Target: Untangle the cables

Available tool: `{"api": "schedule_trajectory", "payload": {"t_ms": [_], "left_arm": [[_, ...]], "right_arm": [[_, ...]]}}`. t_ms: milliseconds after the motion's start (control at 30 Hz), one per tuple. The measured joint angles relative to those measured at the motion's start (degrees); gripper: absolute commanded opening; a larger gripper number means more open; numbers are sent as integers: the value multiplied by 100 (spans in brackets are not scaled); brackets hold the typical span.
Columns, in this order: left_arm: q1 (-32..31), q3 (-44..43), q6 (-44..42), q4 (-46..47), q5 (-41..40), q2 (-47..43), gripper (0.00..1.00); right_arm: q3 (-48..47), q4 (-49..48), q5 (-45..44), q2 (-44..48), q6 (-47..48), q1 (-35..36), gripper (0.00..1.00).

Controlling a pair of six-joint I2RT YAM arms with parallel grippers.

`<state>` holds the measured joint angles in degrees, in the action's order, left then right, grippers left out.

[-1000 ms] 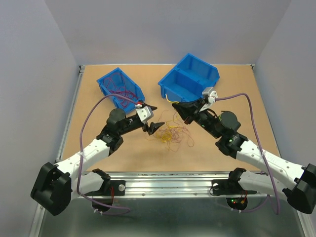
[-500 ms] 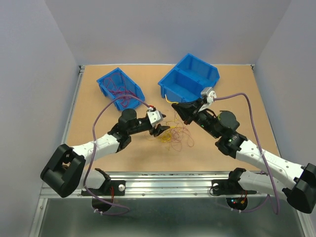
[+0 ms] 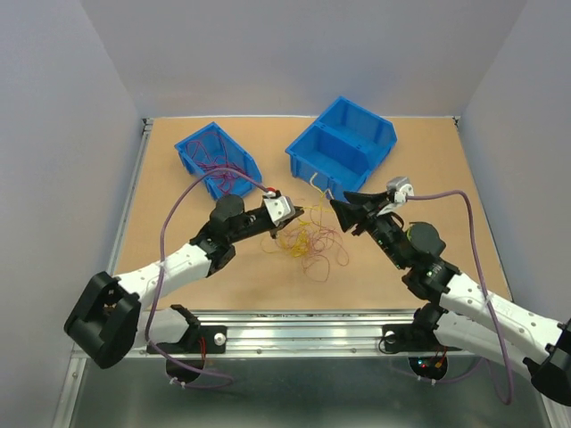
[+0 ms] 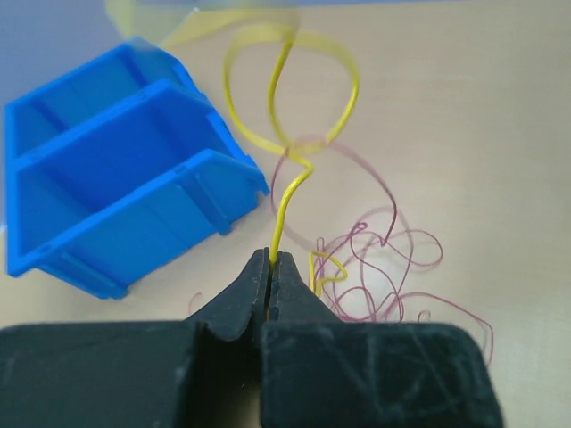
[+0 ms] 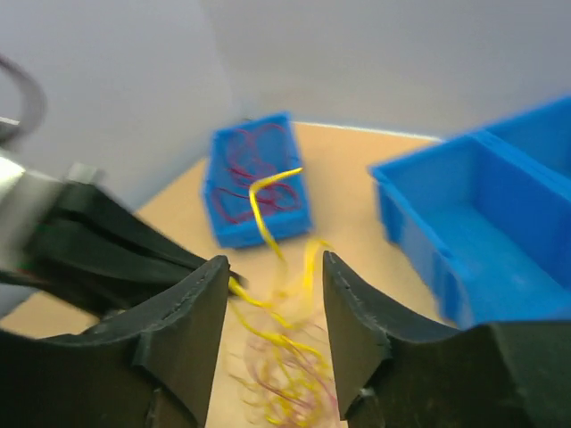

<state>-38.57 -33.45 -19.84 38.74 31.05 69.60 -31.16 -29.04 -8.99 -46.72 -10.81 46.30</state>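
Observation:
The cables [image 3: 308,242] lie as a loose tangle of yellow and dark red wires on the tan table, between the two grippers. My left gripper [image 3: 290,214] is at the tangle's upper edge. In the left wrist view it [image 4: 270,259] is shut on one yellow cable [image 4: 284,192], which rises from the jaws into loops. The dark red wires [image 4: 384,267] lie just right of it. My right gripper [image 3: 343,207] hovers at the tangle's upper right. It [image 5: 274,260] is open, with nothing gripped and the tangle [image 5: 281,374] below it.
A small blue bin [image 3: 217,156] with red wires inside stands at the back left. A larger two-compartment blue bin [image 3: 343,143] stands at the back centre, just behind the right gripper. Grey walls enclose the table on three sides.
My left gripper moved right to the tangle and shut on a yellow cable. My right gripper opened and shifted right, away from the large bin's front edge.

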Motion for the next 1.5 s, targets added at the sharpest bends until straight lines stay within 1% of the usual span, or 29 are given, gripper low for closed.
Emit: {"api": "schedule_trajectory", "payload": {"t_ms": [67, 100, 133, 167, 233, 300, 400, 500, 533, 633, 733, 767, 800, 833, 900, 1100, 1200, 1267, 1367, 1400, 1433, 1500], "left_arm": [[0, -35, 20, -136, -140, -330, 0], [0, -74, 26, -179, -199, -439, 0], [0, -192, 48, -319, -291, -560, 0], [0, -297, 63, -417, -354, -608, 0], [0, -527, 79, -610, -450, -664, 0], [2, -610, 85, -697, -496, -699, 0], [0, -616, 92, -901, -483, -748, 0], [0, -616, 94, -1088, -472, -748, 0], [0, -616, 96, -1134, -468, -748, 0], [0, -616, 107, -1237, -452, -748, 0], [0, -616, 109, -1290, -448, -750, 0], [0, -616, 109, -1300, -444, -750, 0], [0, -616, 109, -1309, -435, -754, 0], [0, -616, 109, -1314, -431, -756, 0], [0, -616, 109, -1318, -424, -778, 0], [0, -616, 120, -1331, -348, -883, 0], [0, -616, 136, -1344, -262, -883, 0], [0, -616, 149, -1370, -225, -883, 0], [0, -616, 157, -1425, -175, -883, 0], [0, -616, 157, -1436, -157, -883, 0], [0, -616, 164, -1451, -144, -883, 0], [0, -616, 173, -1467, -133, -883, 0]], "right_arm": [[275, 374, -793, 269, -66, 0, 68], [315, 487, -973, 321, -94, -2, 68], [337, 619, -1176, 374, -94, -4, 72], [356, 704, -1320, 424, -109, -13, 73], [382, 815, -1394, 518, -96, -9, 80], [400, 785, -1228, 535, -44, -9, 81], [400, 636, -717, 319, 142, -9, 81], [393, 417, -184, -214, 350, -9, 81], [393, 398, 46, -542, 435, -9, 80], [393, 411, 396, -1165, 592, -9, 79], [387, 372, 612, -1552, 721, -9, 66], [385, 304, 651, -1655, 761, -9, 57], [376, 273, 660, -1718, 761, -9, 57], [361, 208, 660, -1775, 769, -9, 49], [352, 103, 619, -1812, 804, -9, 43], [350, -328, 361, -1779, 776, -9, 43], [350, -487, 343, -1727, 756, -9, 41], [350, -555, 345, -1722, 752, -9, 38], [350, -645, 345, -1731, 754, -9, 20], [350, -693, 343, -1757, 743, -9, 8], [350, -719, 343, -1788, 730, -9, 2], [350, -767, 240, -1860, 693, -9, 1]]}}
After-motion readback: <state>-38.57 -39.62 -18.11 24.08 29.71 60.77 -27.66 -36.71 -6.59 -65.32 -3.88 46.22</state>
